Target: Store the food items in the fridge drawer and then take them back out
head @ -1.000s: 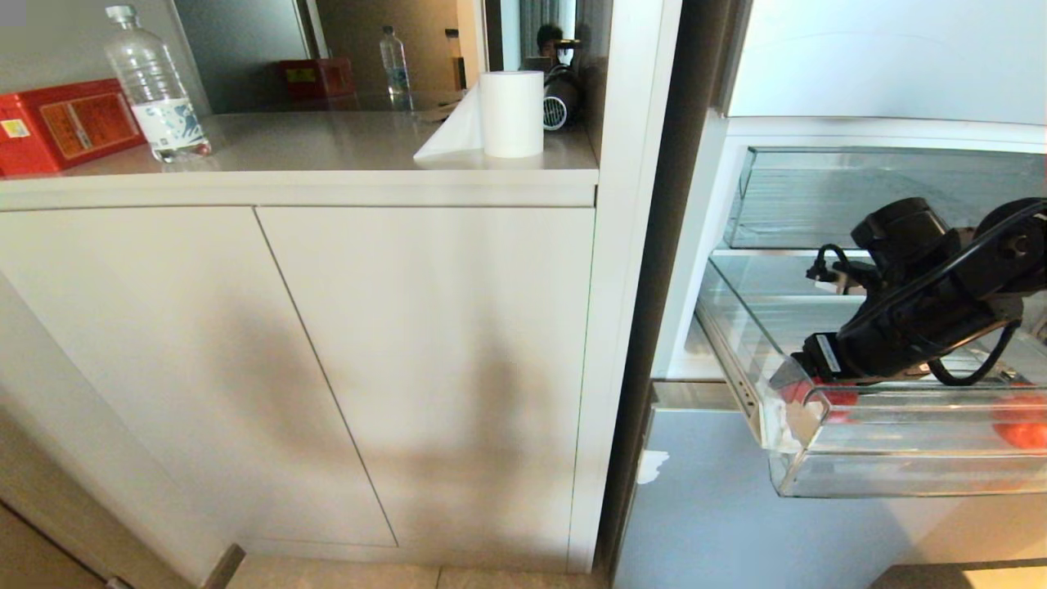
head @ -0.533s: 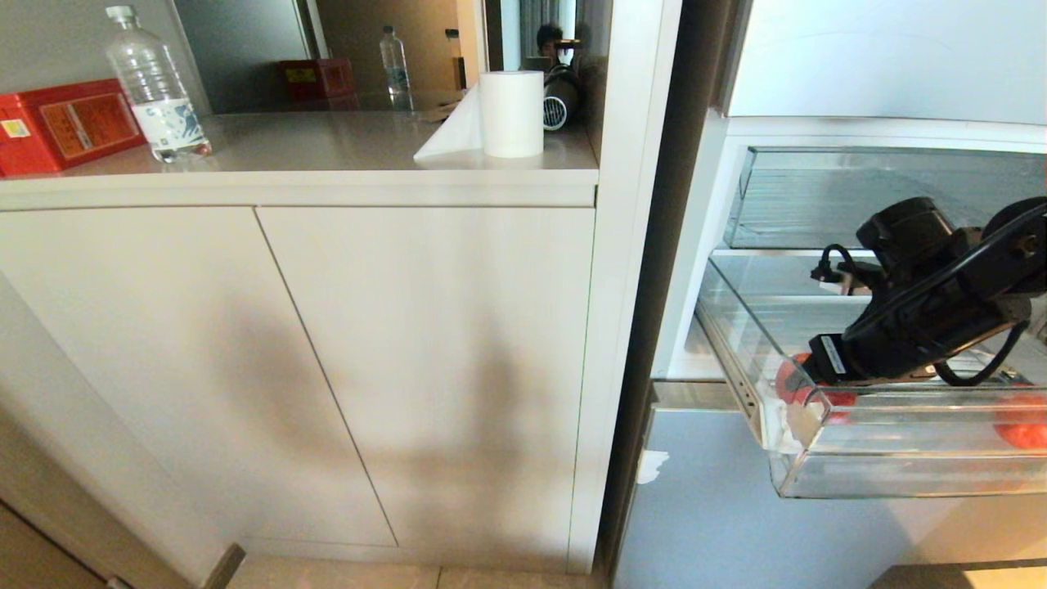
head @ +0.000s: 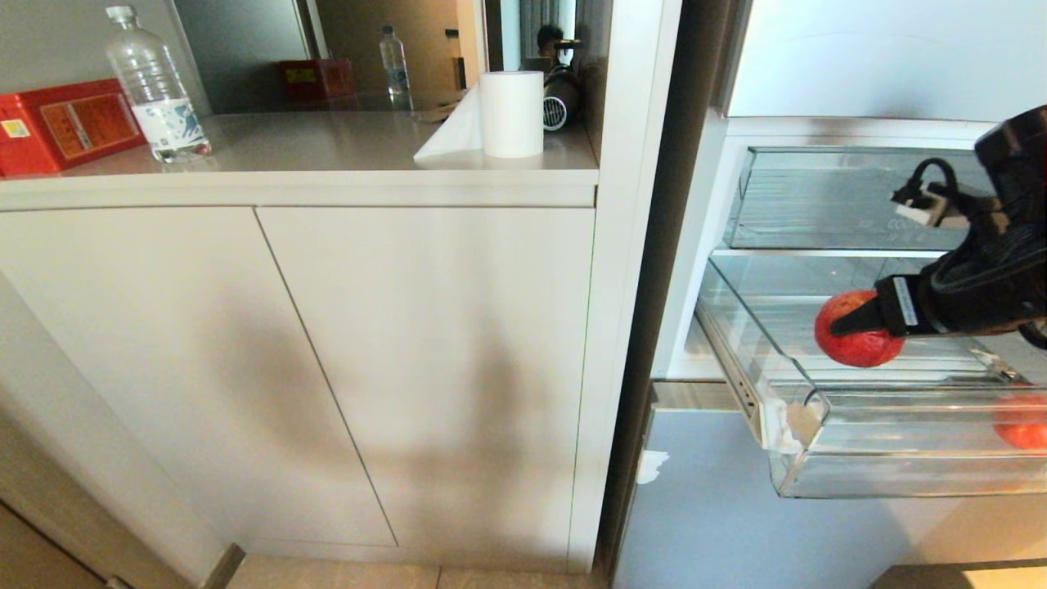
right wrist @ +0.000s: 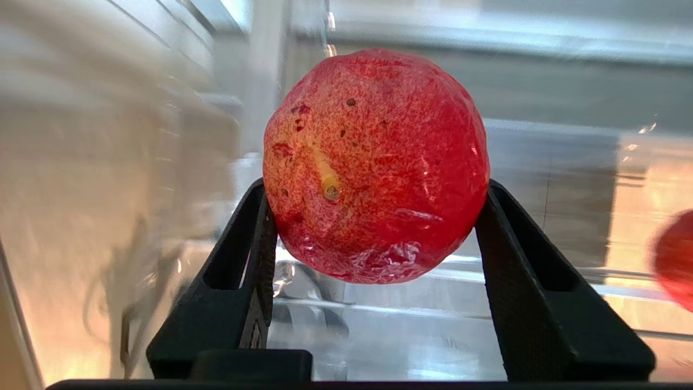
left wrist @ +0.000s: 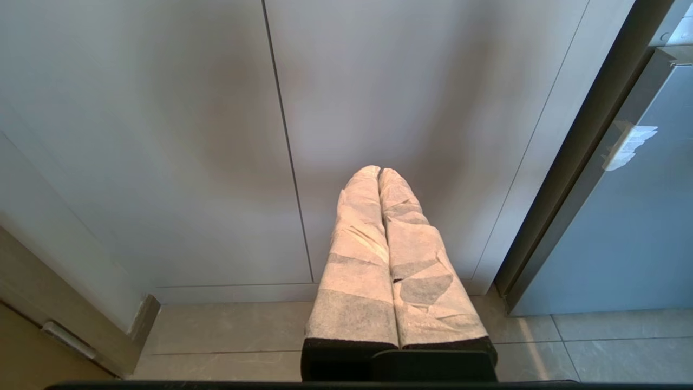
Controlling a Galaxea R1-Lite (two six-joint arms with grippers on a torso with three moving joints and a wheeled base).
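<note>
Red-orange food item (right wrist: 373, 162) is sitting pinched in the right claw (head: 859, 327), hanging above the pulled-out fridge drawer (head: 900, 474), where a second red piece (head: 1022, 421) is lying. Left claw (left wrist: 379, 179) is pointing at the cabinet doors (left wrist: 162, 135), fingers pressed together.

Fridge drawer (head: 900, 458) stood pulled out, right of the cabinet (head: 327, 368). One food item (head: 855, 331) hung above its floor in the right hand (head: 851, 327); second food item (head: 1022, 421) lay inside, further right.
</note>
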